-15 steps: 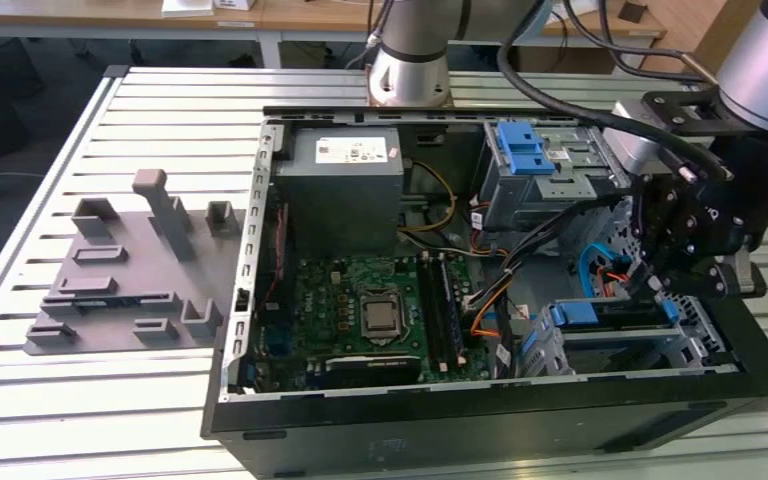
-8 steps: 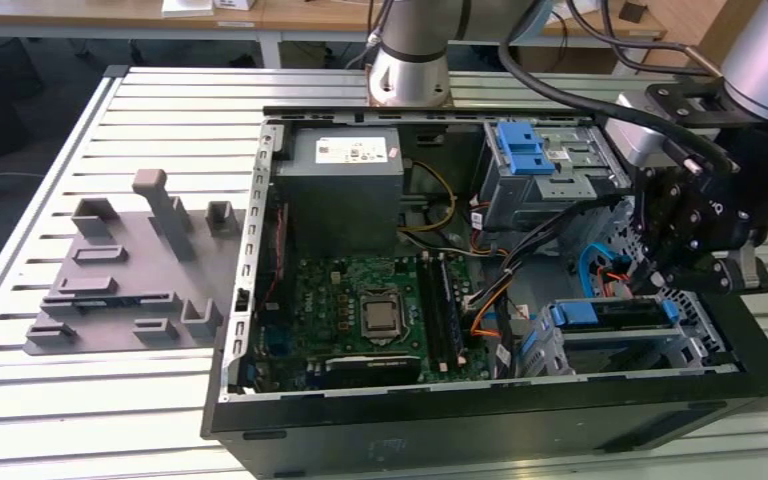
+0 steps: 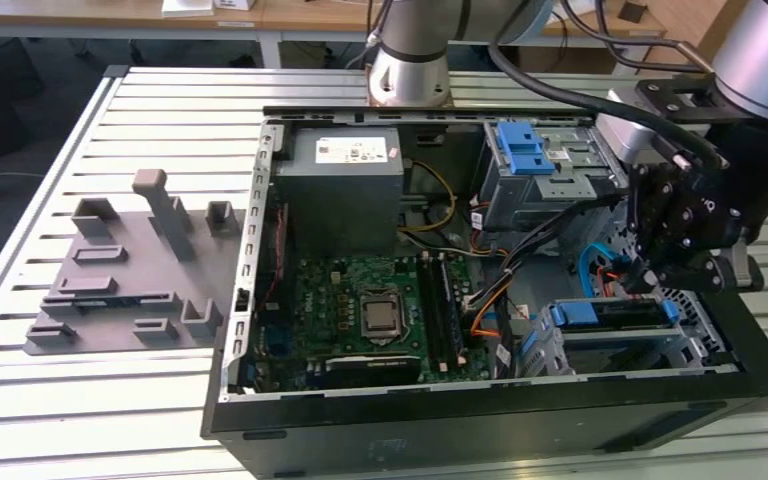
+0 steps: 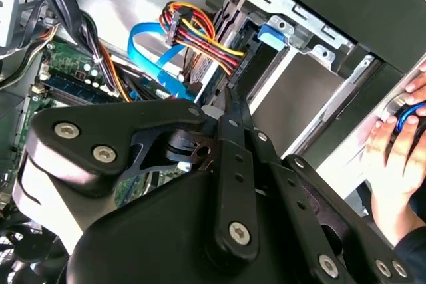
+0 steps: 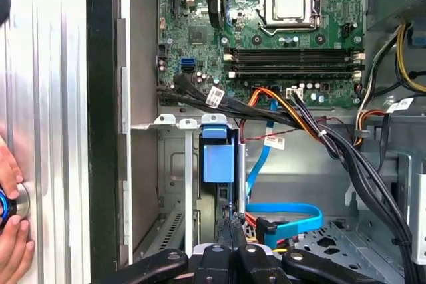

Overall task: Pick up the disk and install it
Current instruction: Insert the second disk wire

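Note:
The disk [image 3: 608, 314] lies in the drive cage at the front right corner of the open computer case [image 3: 491, 410], its blue plastic end facing up. In the first wrist view that blue end [image 5: 218, 160] sits in the cage slot just ahead of the fingertips. My gripper [image 3: 643, 282] hangs over the cage's far side, close above the disk. Its two thin fingers are pressed together in both wrist views [image 5: 229, 225] [image 4: 231, 103], with nothing visible between them. Whether the tips touch the disk I cannot tell.
A blue flat cable [image 5: 286, 216] and bundled power wires [image 4: 200, 34] run beside the cage. The motherboard [image 3: 371, 310], a grey power supply box [image 3: 341, 185] and an upper cage with a blue latch [image 3: 528, 150] fill the case. A grey fixture [image 3: 124, 280] lies on the slatted table. A person's hand [image 5: 10, 224] rests outside the case.

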Tool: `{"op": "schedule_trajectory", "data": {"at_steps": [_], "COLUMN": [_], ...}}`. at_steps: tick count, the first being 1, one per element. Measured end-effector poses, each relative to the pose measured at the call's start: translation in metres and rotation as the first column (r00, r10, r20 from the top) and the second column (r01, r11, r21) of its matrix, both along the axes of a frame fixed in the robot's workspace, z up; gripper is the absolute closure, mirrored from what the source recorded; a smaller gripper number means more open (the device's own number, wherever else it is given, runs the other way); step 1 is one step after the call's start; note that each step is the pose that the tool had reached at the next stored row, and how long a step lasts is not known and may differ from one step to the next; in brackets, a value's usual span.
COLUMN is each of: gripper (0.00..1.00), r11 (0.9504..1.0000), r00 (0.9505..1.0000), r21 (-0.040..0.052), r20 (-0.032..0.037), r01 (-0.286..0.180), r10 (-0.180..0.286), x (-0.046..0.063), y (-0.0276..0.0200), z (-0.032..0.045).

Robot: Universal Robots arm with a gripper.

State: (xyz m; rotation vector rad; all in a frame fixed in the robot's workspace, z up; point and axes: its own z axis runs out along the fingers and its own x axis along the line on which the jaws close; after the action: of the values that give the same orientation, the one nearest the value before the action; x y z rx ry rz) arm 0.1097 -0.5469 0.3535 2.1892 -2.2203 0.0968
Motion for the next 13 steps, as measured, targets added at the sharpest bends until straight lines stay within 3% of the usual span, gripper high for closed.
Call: {"op": "schedule_trajectory", "data": {"at_steps": [8,13], "gripper": [0.89,0.89], "r11": [1.0,1.0], "r00": [1.0,1.0], "r21": [0.0047,0.005], "r20": [0.0,0.0], "r01": [0.0,0.0], "r10": [0.0,0.0], "x": [-0.007,-0.008], "y": [0.0001,0.0013], "z": [0.006,0.0136]}}
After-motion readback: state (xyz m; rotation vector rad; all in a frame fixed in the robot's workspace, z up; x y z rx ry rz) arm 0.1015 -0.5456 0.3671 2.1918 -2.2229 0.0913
